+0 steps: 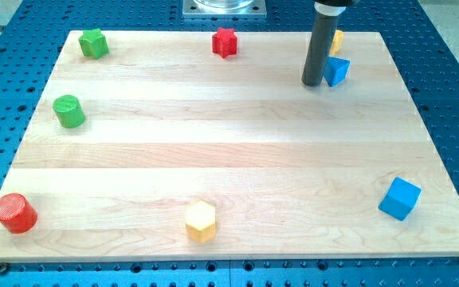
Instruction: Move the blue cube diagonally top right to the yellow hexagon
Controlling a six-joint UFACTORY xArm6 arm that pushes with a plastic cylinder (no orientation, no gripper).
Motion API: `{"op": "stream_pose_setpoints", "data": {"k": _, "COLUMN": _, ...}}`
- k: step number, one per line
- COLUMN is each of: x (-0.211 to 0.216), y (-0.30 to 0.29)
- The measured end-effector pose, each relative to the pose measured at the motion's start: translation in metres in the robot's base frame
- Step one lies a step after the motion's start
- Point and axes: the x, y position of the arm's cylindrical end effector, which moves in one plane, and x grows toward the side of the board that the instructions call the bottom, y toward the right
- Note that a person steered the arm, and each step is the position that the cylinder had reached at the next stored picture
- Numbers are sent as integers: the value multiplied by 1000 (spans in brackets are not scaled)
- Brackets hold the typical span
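camera view: my tip (312,84) touching small blue block (337,71), rod half-hiding yellow block (337,41).

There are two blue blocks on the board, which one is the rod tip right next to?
The small blue block near the view's top right; my tip sits just to its left. The other blue cube lies far off at the bottom right.

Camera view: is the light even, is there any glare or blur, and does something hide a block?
Camera view: the light is soft and even, with only faint short shadows under blocks such as the yellow hexagon and the blue cube; the wooden board shows no strong glare; everything is sharp; the rod hides most of a yellow block, and my tip sits just left of a small blue block.
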Motion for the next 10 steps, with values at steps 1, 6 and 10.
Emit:
{"op": "stream_pose_setpoints", "data": {"k": 1, "x": 0, "y": 17}}
{"op": "stream_pose_setpoints", "data": {"k": 6, "x": 163, "y": 93}}
{"op": "stream_pose_setpoints", "data": {"k": 10, "x": 260, "y": 3}}
